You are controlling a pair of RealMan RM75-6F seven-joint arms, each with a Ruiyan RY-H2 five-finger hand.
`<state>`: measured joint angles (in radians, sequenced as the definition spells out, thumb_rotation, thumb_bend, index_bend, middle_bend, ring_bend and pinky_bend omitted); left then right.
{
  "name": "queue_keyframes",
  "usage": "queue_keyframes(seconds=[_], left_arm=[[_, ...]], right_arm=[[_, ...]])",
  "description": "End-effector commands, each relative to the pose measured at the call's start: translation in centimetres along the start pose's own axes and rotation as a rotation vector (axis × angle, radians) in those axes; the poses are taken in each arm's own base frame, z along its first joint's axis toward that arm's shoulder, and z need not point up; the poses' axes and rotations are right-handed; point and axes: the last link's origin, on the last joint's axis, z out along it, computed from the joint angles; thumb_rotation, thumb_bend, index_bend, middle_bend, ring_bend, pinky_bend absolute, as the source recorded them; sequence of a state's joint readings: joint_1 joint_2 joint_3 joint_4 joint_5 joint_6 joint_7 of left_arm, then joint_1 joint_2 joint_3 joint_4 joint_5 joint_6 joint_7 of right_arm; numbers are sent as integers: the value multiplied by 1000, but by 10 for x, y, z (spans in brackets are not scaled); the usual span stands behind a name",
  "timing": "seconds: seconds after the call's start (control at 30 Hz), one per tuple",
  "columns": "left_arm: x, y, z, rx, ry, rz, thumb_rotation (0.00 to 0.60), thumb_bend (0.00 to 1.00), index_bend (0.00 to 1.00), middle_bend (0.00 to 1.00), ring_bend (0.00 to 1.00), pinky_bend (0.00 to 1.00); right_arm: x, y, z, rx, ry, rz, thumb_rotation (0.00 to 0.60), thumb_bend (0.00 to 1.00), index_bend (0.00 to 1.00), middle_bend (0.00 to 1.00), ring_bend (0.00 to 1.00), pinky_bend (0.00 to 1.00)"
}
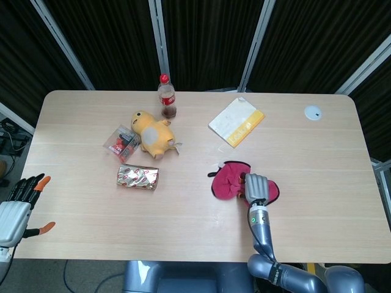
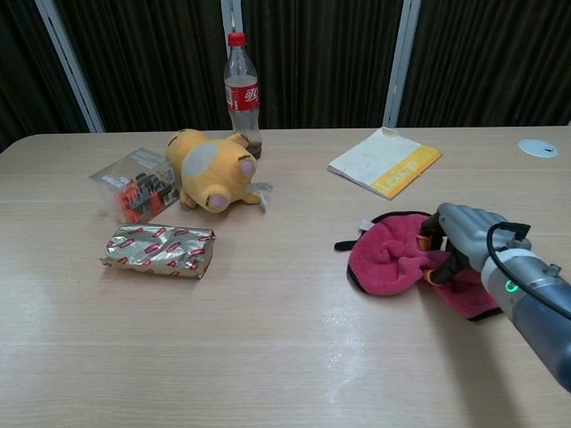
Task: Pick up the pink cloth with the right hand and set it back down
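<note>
Bare table lies open to the right of the pink cloth and along the near edge in front of it. To the left stand a foil packet, a yellow plush toy, a clear snack bag and an upright bottle. Behind the cloth a booklet lies flat, close by.
</note>
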<state>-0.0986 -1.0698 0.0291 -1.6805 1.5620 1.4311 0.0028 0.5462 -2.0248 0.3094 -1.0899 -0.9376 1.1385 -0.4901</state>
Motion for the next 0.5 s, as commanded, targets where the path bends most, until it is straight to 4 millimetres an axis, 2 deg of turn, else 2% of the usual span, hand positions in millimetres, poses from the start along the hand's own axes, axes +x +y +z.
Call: queue_keyframes(seconds=[0.03, 0.3, 0.5], left_arm=[[0, 0, 0, 1, 0, 0, 600, 0, 40, 0, 0, 0], [0, -1, -1, 4, -1, 0, 600, 0, 40, 0, 0, 0], [0, -1, -2, 3, 0, 3, 600, 0, 41, 0, 0, 0]], right_arm=[[-3, -10, -2, 15, -4, 19, 600, 415, 697, 600, 488, 716], [-6, -33, -12, 67, -24, 74, 600, 417, 698, 600, 488, 716], [2, -29, -6, 52, 0, 59, 600, 416, 698, 601, 488, 716]])
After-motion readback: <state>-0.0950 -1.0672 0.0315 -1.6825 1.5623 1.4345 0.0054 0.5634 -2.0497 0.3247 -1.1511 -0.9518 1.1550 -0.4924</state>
